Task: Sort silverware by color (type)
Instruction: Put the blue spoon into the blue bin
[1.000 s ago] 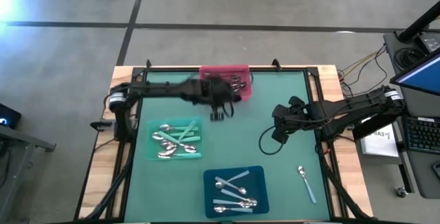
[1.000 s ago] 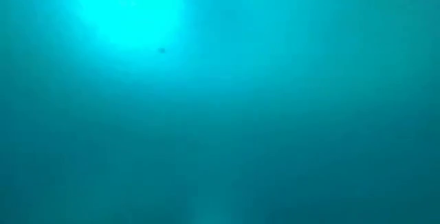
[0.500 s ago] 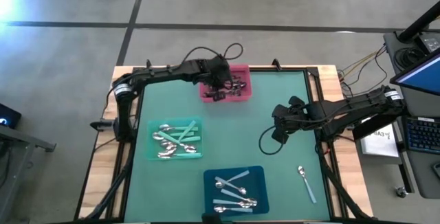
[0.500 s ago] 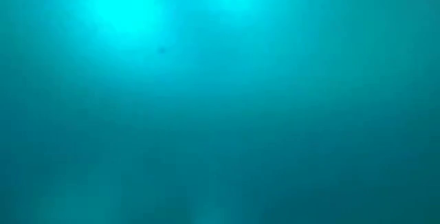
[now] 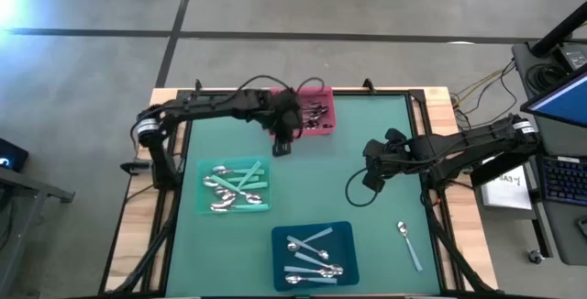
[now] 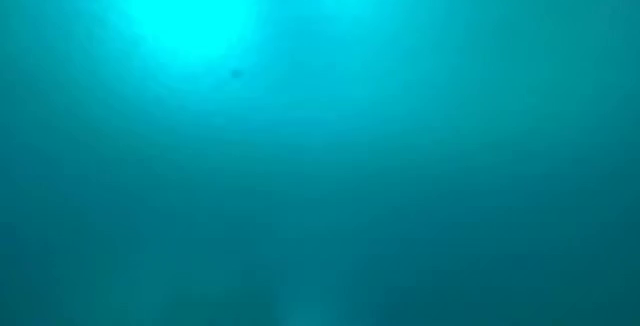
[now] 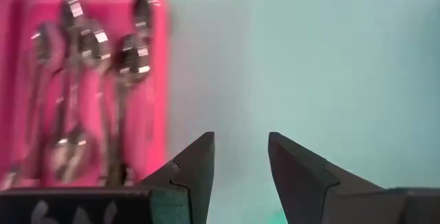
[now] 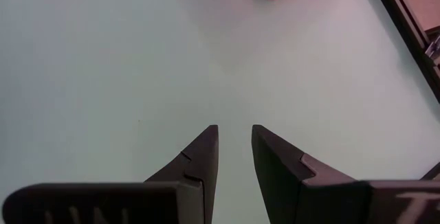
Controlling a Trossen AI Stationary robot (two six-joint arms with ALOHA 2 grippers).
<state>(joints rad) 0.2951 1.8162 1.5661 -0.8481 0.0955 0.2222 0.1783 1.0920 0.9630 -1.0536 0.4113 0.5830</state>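
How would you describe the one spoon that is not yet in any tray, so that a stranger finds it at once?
Start at the blue tray at the near edge of the green table mat. Look to its right, toward the right arm's side, where a single spoon lies directly on the mat. It has a pale blue handle and, unlike all the others, it lies alone, outside any tray.

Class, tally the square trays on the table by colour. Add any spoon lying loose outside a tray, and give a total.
Pink tray: 1
Green tray: 1
Blue tray: 1
Loose spoon: 1
Total: 4
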